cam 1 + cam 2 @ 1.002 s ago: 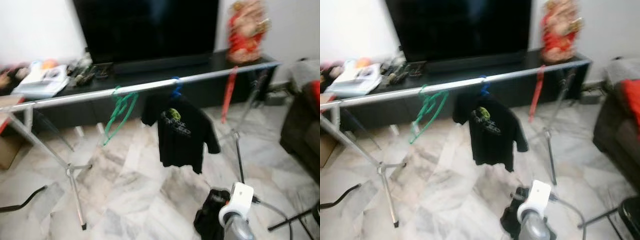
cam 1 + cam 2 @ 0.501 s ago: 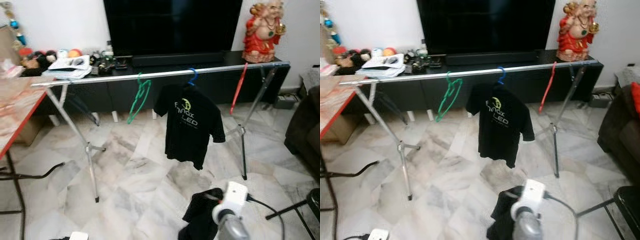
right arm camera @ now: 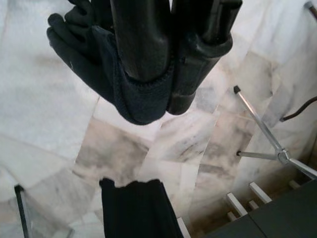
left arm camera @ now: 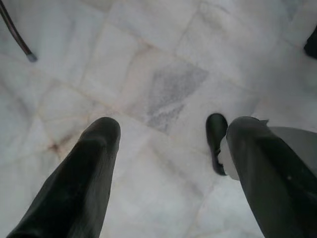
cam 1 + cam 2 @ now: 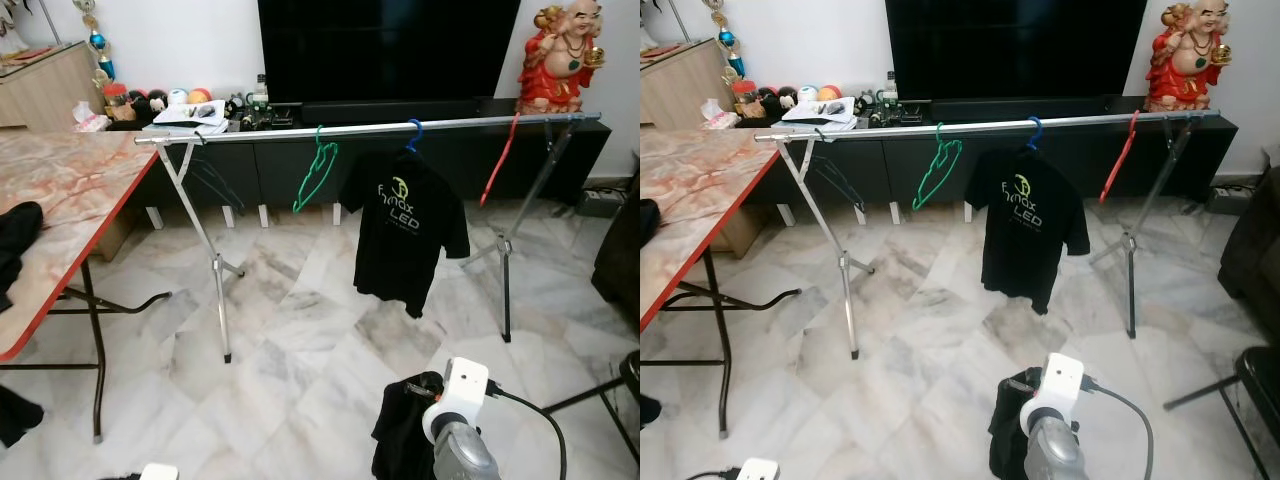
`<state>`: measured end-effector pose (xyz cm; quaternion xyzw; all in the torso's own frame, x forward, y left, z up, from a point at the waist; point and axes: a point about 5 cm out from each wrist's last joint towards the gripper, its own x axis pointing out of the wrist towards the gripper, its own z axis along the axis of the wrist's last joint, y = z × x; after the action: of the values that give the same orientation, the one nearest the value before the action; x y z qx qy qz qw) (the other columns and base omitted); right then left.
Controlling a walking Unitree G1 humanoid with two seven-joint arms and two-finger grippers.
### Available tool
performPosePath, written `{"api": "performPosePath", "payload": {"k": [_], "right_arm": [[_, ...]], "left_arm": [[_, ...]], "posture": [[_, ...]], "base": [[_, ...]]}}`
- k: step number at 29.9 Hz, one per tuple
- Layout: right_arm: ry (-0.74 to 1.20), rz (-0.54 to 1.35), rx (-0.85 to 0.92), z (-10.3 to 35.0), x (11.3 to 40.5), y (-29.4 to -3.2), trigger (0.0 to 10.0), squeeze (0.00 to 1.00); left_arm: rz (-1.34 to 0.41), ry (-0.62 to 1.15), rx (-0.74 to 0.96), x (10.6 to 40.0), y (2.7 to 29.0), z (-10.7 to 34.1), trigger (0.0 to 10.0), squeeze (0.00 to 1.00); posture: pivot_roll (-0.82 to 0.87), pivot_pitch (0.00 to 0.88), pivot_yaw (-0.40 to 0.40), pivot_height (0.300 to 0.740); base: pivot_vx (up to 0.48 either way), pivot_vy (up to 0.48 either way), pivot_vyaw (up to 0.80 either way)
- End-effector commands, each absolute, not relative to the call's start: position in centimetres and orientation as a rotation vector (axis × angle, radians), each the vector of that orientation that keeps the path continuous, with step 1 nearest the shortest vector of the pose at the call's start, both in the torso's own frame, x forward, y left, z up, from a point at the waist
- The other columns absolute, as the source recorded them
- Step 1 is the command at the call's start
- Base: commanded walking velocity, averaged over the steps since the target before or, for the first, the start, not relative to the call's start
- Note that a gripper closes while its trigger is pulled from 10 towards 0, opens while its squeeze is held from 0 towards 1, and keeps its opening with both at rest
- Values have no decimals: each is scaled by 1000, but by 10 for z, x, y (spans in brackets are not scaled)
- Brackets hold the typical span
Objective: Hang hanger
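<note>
A silver clothes rail (image 5: 400,128) spans the room ahead on two folding stands. On it hang an empty green hanger (image 5: 315,175), a blue hanger (image 5: 414,130) carrying a black printed T-shirt (image 5: 405,235), and a red hanger (image 5: 500,160) near its right end. Low in front of me, my right gripper (image 3: 166,106) is shut on a black garment (image 5: 400,440) that dangles above the marble floor. The garment hides whether a hanger is inside it. My left gripper (image 4: 171,131) points down at the floor, open and holding nothing.
A marble-topped table (image 5: 60,200) with a red edge stands at the left, with dark cloth (image 5: 15,235) on it. Behind the rail is a black TV console (image 5: 240,165) with a red statue (image 5: 562,55). A dark sofa (image 5: 625,250) and a black stand leg (image 5: 590,395) are at the right.
The camera has turned left and the blur has cleared, so the rail has shifted right and the table has come into view. My right gripper still holds the black garment low in front.
</note>
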<state>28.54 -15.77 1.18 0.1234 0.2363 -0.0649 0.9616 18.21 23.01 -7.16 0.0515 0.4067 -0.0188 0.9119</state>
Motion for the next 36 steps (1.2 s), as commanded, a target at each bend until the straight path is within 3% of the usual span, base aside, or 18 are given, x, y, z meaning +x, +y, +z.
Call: {"api": "performPosePath", "payload": {"k": [1, 3, 5, 7, 13, 25, 27, 30, 36], "right_arm": [[467, -125, 238, 16, 288, -158, 10000, 0], [474, -117, 231, 17, 289, -158, 10000, 0], [483, -86, 214, 23, 295, -154, 10000, 0], [483, -86, 214, 23, 295, -154, 10000, 0], [472, 42, 149, 46, 313, -141, 10000, 0], [460, 81, 134, 58, 320, -138, 10000, 0], [459, 64, 128, 65, 323, -139, 10000, 0], [468, 68, 132, 80, 330, -134, 10000, 0], [424, 121, 184, 111, 333, -114, 10000, 0]], "left_arm": [[-46, 823, 117, 185, 232, -69, 10000, 0], [-55, 805, 122, 190, 232, -67, 10000, 0], [-108, 709, 152, 213, 228, -52, 10000, 0], [-108, 709, 152, 213, 228, -52, 10000, 0], [-403, 413, 204, 279, 194, 6, 10000, 0], [-597, 325, 226, 292, 163, 34, 10000, 0], [-693, 297, 221, 294, 153, 49, 10000, 0], [-878, 349, 328, 287, 142, 63, 10000, 0], [-978, 324, 405, 291, 139, 87, 10000, 0]], "posture": [[126, 25, 60, 740], [126, 25, 60, 740], [128, 34, 59, 740], [128, 34, 59, 740], [130, 49, 55, 740], [129, 49, 51, 740], [129, 52, 48, 740], [126, 57, 46, 740], [123, 63, 43, 740]], "base": [[-285, 0, 0], [-259, 0, 0], [0, 0, 0], [0, 0, 0], [0, 0, 0], [0, 0, 0], [0, 0, 0], [0, 0, 0], [0, 0, 0]]}}
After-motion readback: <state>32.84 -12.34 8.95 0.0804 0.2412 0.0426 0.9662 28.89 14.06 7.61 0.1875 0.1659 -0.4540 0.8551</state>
